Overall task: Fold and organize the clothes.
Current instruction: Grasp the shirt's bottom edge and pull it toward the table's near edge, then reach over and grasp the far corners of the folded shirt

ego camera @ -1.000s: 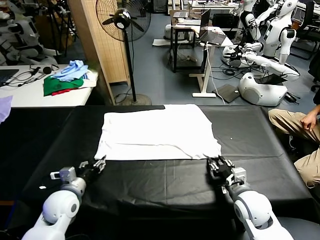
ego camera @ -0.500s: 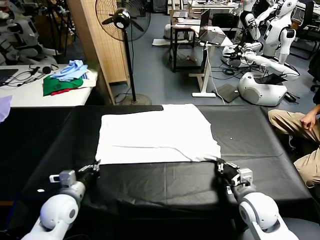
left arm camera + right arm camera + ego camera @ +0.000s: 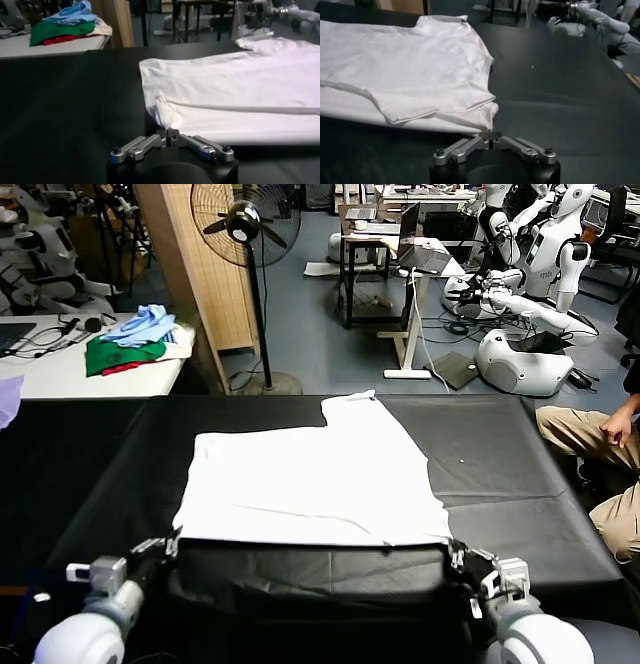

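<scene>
Your left end effector [image 3: 170,133] is pinched together on the near left corner of the white T-shirt [image 3: 310,484], and your right end effector [image 3: 490,134] is clamped on the near right corner. Between them the shirt's near hem runs taut and straight, close to the near edge of the desk [image 3: 520,474]. The shirt is soft cotton, lying flat in a broad rectangle, with a fold ridge running across it and a flap reaching towards the far edge. Left and right of the shirt you have wide bare black cloth, matte and slightly wrinkled.
</scene>
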